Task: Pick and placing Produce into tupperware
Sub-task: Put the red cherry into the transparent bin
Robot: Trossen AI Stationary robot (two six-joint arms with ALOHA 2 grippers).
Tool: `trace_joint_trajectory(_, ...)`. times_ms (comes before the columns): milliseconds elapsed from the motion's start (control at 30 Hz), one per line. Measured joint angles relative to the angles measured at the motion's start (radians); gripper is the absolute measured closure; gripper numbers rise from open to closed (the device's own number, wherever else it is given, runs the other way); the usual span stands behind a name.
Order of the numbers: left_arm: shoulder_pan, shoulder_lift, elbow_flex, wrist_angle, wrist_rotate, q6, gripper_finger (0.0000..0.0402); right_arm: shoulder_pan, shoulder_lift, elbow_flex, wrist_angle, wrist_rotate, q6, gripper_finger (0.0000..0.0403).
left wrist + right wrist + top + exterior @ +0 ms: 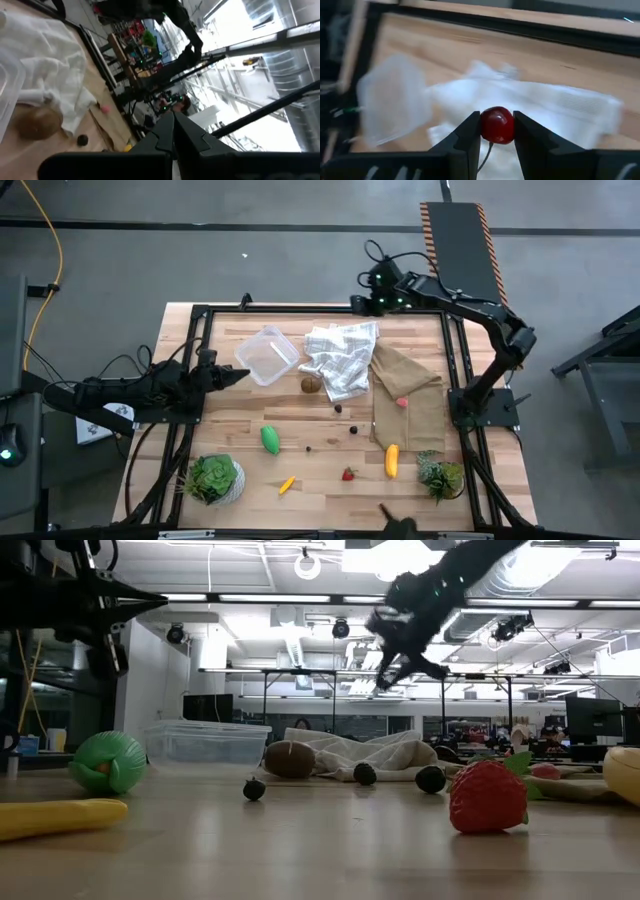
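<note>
My right gripper (497, 131) hangs high over the table's far edge (366, 288), above the white checked cloth (340, 358), shut on a small red berry (497, 125). The clear tupperware (267, 355) stands at the far left, beside the cloth. On the wood lie a brown kiwi-like ball (311, 385), a green oval (270, 439), a strawberry (348, 474), two yellow pieces (392, 460) (287, 484) and dark berries (338, 408). My left gripper (240, 374) waits shut, raised at the table's left edge. My right gripper pinches the red berry by its two sides (483, 126) between the free ends of its two fingers. The fingers slant down from above. The berry is lifted clear of the table, and its thin stem (488, 150) hangs below it between the fingers.
A brown cloth (405, 395) with a small pink piece (402, 402) on it lies at the right. Two potted plants (213, 478) (441, 476) stand at the near corners. A black frame (200, 315) runs round the table.
</note>
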Motion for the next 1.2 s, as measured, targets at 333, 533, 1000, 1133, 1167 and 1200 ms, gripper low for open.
trace_joint_trajectory(333,0.0,0.0,0.0,0.017,-0.016,-0.008,0.0401,0.255,0.001,0.108,0.306,0.001,0.058,0.0312)
trace_joint_trajectory(533,0.0,0.0,0.0,0.071,-0.016,-0.009,0.0401,0.386,0.001,0.108,0.473,0.079,0.082,0.0312)
trace_joint_trajectory(1000,0.0,0.207,0.084,0.204,-0.011,0.021,0.0401,0.488,0.011,0.108,0.538,0.193,0.062,0.0312)
trace_joint_trajectory(1133,0.0,0.392,0.19,0.204,0.012,0.093,0.0401,0.493,0.01,0.108,0.553,0.192,0.065,0.0312)
trace_joint_trajectory(1167,0.0,0.441,0.217,0.205,0.017,0.105,0.0401,0.493,0.01,0.108,0.553,0.192,0.065,0.0312)
trace_joint_trajectory(1200,0.0,0.493,0.244,0.205,0.021,0.11,0.0401,0.493,0.01,0.108,0.559,0.191,0.065,0.0312)
